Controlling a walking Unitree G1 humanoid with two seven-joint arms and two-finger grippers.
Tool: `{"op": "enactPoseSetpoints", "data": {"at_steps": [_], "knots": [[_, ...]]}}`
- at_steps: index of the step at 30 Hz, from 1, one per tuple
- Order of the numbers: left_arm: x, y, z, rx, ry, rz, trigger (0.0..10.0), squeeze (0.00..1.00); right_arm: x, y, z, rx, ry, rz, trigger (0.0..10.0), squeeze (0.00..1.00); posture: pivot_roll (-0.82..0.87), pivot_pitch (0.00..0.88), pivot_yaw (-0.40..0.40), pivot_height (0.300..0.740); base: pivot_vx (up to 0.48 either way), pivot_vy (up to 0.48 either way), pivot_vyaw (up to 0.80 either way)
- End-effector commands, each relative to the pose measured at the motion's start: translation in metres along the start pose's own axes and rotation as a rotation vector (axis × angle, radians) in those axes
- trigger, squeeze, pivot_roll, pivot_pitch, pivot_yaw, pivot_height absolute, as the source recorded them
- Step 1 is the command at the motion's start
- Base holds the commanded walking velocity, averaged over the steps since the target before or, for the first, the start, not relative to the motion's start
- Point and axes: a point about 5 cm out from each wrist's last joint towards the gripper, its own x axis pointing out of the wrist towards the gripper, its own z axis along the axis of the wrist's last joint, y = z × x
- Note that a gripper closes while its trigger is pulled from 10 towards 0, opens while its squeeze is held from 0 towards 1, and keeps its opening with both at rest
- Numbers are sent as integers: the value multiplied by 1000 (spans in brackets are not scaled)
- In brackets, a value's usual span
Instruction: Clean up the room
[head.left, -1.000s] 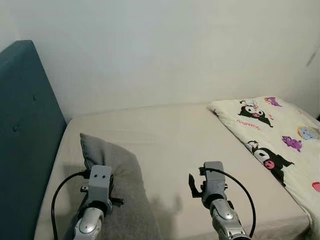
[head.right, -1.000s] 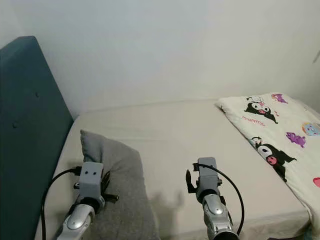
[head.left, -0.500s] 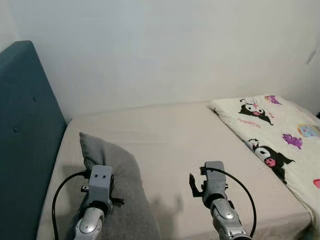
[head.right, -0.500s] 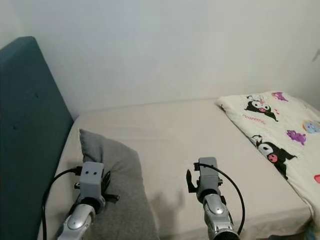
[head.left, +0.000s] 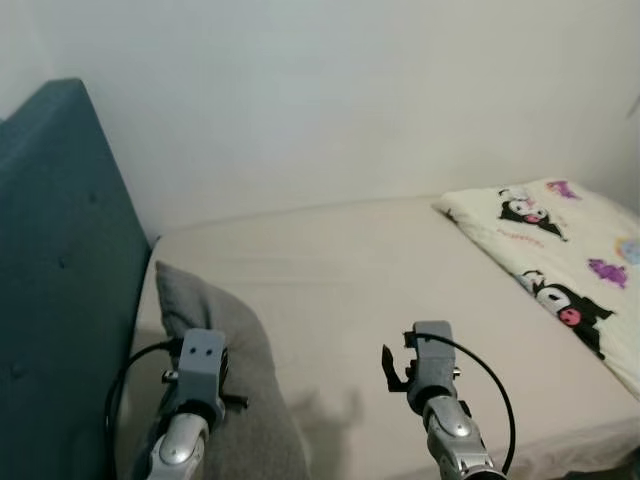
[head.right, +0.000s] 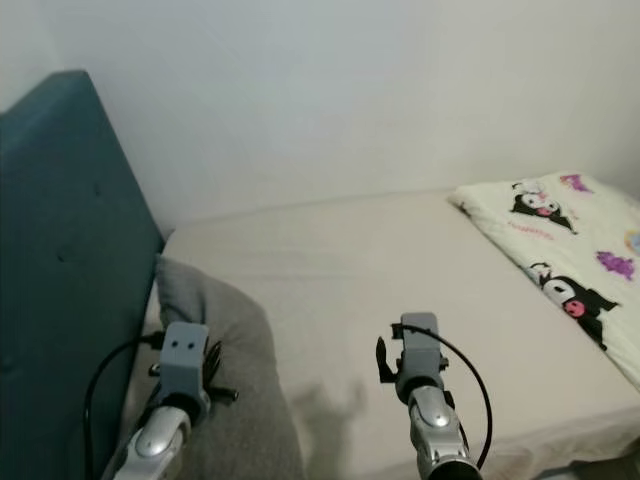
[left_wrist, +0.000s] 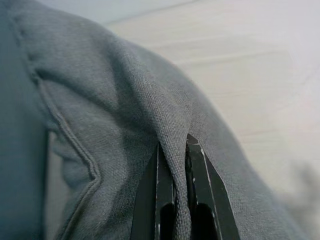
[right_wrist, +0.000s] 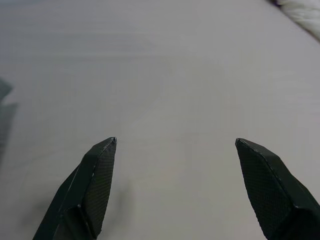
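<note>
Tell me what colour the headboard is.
Dark teal; the headboard shows best in the right eye view.

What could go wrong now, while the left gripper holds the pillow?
The left gripper pinches only a thin fold of the grey pillow, so it may slip out when lifted. The pillow lies close to the headboard and could catch on it. The right gripper hangs open over the sheet, giving no support.

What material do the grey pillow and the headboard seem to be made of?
The grey pillow, pinched by the left gripper, looks like matte woven or knitted fabric: fine threads and a stitched seam show close up. The headboard looks like padded teal cloth upholstery, with tufted button dimples; the exact fabric cannot be told.
</note>
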Motion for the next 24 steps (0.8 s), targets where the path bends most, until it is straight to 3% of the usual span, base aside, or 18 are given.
{"op": "enactPoseSetpoints", "data": {"at_steps": [1,3,6,24], "knots": [[2,0,10,11,-50,3,10000,0,-2,1,-4,5,17,7,10000,0,53,85,-18,740,0,-480,0],[2,0,10,9,-50,3,10000,0,-2,2,-5,5,17,8,10000,0,54,85,-18,740,0,-480,0],[1,0,10,-18,-57,6,10000,0,-2,3,-5,6,18,10,10000,0,54,81,-18,740,0,0,0],[2,-3,9,3,-44,-5,10000,0,-2,3,-5,8,15,7,10000,0,53,75,-14,740,0,0,0]]}}
